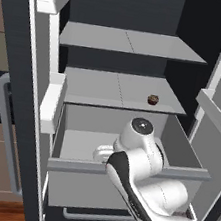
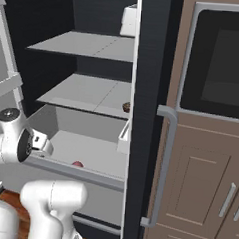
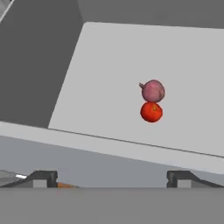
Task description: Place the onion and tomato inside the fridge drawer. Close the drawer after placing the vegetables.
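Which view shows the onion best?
The hand view: the onion sits unobstructed on the floor of the fridge drawer, touching the tomato, pointed tip visible. In the right base view a small reddish top peeks over the drawer front, but I cannot tell which vegetable it is. In the left base view the arm covers that spot.

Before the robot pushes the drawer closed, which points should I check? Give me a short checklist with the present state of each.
1. Onion inside the fridge drawer: ok.
2. Tomato inside the drawer, beside the onion: ok.
3. Gripper holds nothing, fingertips wide apart: ok.
4. Drawer shut: not ok, it stands pulled out.
5. Gripper outside the drawer, before its front wall: ok, judged from the hand view.
6. Vegetables low enough to pass under the shelf: cannot tell for sure, though they sit on the drawer floor.
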You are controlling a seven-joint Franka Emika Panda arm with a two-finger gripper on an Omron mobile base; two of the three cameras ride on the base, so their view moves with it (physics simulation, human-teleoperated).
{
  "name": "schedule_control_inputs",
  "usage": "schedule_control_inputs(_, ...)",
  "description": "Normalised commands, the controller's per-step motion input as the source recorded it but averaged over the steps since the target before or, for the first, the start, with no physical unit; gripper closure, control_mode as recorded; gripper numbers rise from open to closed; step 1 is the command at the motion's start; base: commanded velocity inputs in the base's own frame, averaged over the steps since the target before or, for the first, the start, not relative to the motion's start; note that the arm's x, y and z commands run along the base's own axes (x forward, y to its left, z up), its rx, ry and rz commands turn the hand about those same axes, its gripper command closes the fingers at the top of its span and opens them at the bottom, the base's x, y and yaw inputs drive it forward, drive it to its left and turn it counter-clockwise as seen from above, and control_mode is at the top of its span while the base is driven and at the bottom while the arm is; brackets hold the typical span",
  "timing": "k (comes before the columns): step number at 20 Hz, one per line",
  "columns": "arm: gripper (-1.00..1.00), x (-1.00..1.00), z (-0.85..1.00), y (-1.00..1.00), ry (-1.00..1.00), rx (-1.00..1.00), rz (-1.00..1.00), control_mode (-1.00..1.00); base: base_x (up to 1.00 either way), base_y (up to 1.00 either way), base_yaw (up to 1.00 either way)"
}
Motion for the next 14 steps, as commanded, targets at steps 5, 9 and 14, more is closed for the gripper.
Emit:
schedule_control_inputs(5, -1.0, -0.05, -0.68, 0.62, 0.21, -0.01, 0.0, -1.0, 0.0, 0.0, 0.0)
schedule_control_inputs(9, -1.0, 0.2, -1.0, 0.47, 0.07, -0.05, 0.03, -1.0, 0.0, 0.0, 0.0)
schedule_control_inputs(14, -1.0, 0.49, -1.0, 0.11, -0.01, -0.05, 0.06, -1.0, 0.0, 0.0, 0.0)
